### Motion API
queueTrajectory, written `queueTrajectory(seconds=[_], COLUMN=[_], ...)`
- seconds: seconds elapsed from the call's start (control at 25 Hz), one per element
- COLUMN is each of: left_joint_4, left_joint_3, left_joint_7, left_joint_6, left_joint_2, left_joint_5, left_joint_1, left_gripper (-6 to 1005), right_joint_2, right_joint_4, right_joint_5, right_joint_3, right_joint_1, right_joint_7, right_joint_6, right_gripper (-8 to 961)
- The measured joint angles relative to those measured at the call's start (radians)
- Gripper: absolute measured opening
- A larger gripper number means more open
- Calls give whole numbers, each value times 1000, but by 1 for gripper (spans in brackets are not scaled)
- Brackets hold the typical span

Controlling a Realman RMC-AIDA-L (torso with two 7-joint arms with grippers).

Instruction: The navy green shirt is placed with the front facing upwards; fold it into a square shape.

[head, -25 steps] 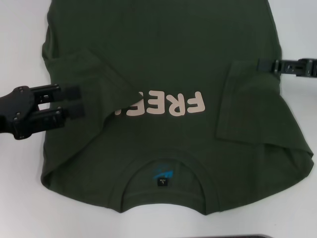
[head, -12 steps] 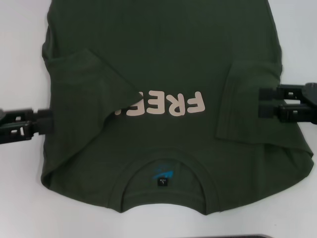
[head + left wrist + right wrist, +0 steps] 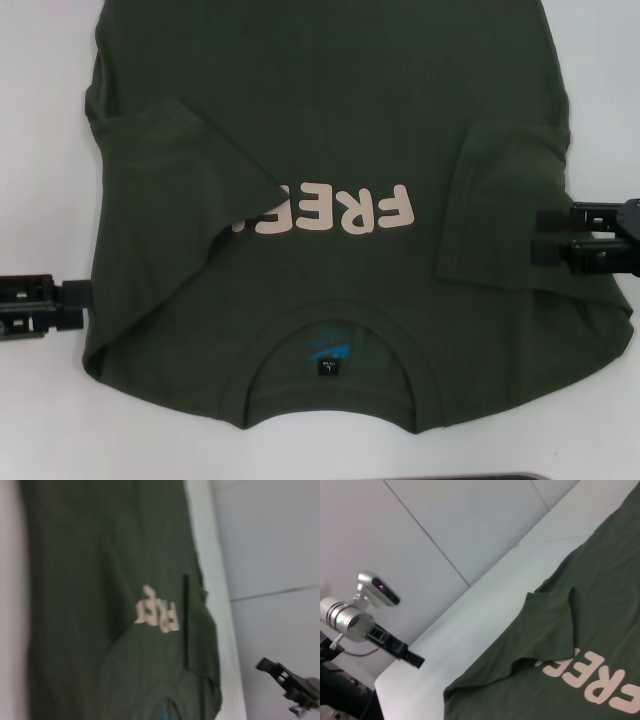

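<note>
The navy green shirt (image 3: 330,120) lies flat on the white table, front up, with the cream "FREE!" print (image 3: 330,212) showing and the collar with its small tag (image 3: 330,368) nearest me. Both sleeves are folded inward: the left sleeve (image 3: 170,170) covers the print's end, and the right sleeve (image 3: 500,200) lies on the chest. My left gripper (image 3: 80,305) is open and empty at the shirt's left edge near the shoulder. My right gripper (image 3: 548,233) is open and empty over the shirt's right side, above the folded sleeve. The shirt also shows in the left wrist view (image 3: 100,580) and the right wrist view (image 3: 600,605).
The white table (image 3: 40,100) shows bare on both sides of the shirt. A dark strip (image 3: 500,477) lies at the near edge. The right wrist view shows my left gripper (image 3: 395,647) at the table's edge before grey panels; the left wrist view shows my right gripper (image 3: 287,680).
My left gripper has drawn back off the shirt to its left edge and come nearer. My right gripper has moved from the right sleeve's far corner nearer and outward. The shirt has not moved.
</note>
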Motion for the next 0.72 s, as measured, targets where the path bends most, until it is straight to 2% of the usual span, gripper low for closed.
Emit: queueTrajectory(seconds=[0.24, 0.72], left_joint_4=[-44, -82], left_joint_3=[0, 3], left_joint_7=[-88, -94], left_joint_6=[-106, -209], left_joint_2=[-7, -10], left_joint_5=[78, 181], left_joint_1=[4, 5], left_gripper=[579, 579], right_joint_2=[0, -1], right_joint_4=[7, 7], right_joint_5=[3, 4], right_joint_3=[3, 36], right_joint_1=[0, 4], right_joint_7=[12, 25], right_joint_6=[17, 16], right_gripper=[807, 807])
